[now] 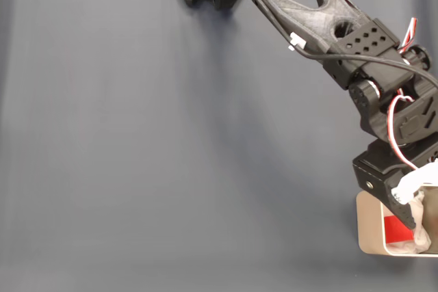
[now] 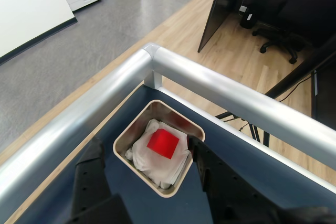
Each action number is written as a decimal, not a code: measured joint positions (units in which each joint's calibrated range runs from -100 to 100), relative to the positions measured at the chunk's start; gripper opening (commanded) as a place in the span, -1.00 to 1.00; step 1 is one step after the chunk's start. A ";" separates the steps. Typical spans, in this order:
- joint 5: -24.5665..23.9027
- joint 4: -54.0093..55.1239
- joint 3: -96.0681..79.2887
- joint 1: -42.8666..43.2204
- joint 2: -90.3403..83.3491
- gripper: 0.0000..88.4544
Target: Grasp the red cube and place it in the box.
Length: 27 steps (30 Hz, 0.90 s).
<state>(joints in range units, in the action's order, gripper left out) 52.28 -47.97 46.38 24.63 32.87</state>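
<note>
Hovering open-jawed, the end effector (image 2: 144, 148) overlooks the red cube (image 2: 163, 144) inside the box (image 2: 157, 109).

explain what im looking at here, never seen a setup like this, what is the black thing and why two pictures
The black thing is a small robot arm standing on a dark blue-grey table. One picture comes from a fixed camera looking down on the table. The other comes from a camera riding on the arm's wrist, so it looks down past the two black fingers. Between them you see the box, a beige container with white padding, near the table's metal rail. The red cube lies on the padding inside the box. The fingers are spread apart and hold nothing.
</note>
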 measured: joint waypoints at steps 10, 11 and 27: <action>0.00 0.00 0.00 0.00 0.00 -0.23; 0.00 0.00 0.00 0.00 0.00 -0.25; -1.71 0.00 -0.09 0.07 -2.52 -1.00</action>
<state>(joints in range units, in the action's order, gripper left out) 50.57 -47.97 46.29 24.70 30.35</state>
